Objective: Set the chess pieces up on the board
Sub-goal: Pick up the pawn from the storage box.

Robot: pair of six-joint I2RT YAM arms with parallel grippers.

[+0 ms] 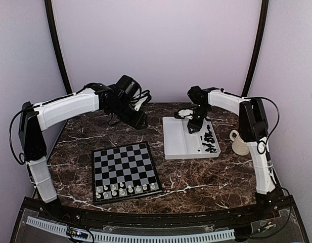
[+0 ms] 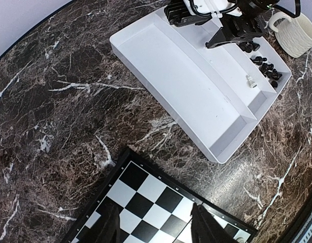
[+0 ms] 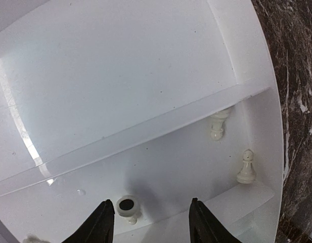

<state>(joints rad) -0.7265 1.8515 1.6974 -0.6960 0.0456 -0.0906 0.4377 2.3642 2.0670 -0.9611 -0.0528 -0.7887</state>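
Note:
The chessboard [image 1: 124, 169] lies at the front left, with white chessmen [image 1: 126, 190] in its two nearest rows. My left gripper [image 1: 139, 120] hangs open and empty beyond the board's far edge; its wrist view shows the fingers [image 2: 204, 227] over the board's corner [image 2: 145, 195]. My right gripper [image 1: 194, 126] is open low over the white tray [image 1: 176, 139]. Its wrist view shows the gripper [image 3: 151, 223] over the tray's narrow compartment, with a toppled white piece [image 3: 127, 206] next to the left finger [image 3: 102, 223]. Two more white pieces [image 3: 246, 167] lie to the right. Black chessmen [image 1: 210, 142] lie in the next compartment.
A cream ribbed mug [image 1: 240, 142] stands right of the tray, also in the left wrist view [image 2: 297, 33]. The tray's wide compartment [image 2: 186, 86] holds nothing. The marble table [image 1: 196, 177] is dark brown with white veins.

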